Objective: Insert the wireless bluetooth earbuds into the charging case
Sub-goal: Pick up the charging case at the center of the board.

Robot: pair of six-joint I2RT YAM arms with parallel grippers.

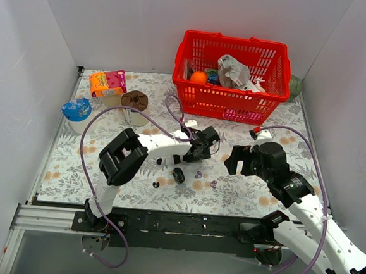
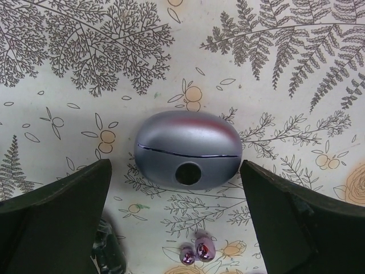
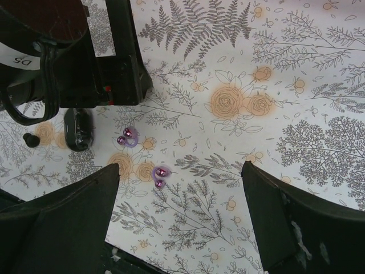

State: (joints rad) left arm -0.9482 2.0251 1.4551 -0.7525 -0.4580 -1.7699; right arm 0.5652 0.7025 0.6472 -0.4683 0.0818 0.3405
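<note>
The charging case [image 2: 188,148] lies shut on the floral cloth, pale lavender with a round hole in its front. It sits in line with the gap of my open left gripper [image 2: 177,214], just beyond the fingertips and untouched. In the top view the left gripper [image 1: 206,144] hides the case. One earbud [image 2: 197,251] lies close below the case. Both earbuds show in the right wrist view [image 3: 128,137] [image 3: 159,174] and in the top view [image 1: 198,174] [image 1: 213,183]. My right gripper [image 3: 179,214] [image 1: 235,160] is open and empty, hovering to the right of the buds.
A stubby black piece [image 1: 179,175] [image 3: 78,128] and a small black bit [image 1: 156,184] lie left of the buds. A red basket [image 1: 227,102] with items stands at the back. A carton [image 1: 108,82], a brown object [image 1: 135,99] and a blue-lidded cup [image 1: 77,111] stand back left.
</note>
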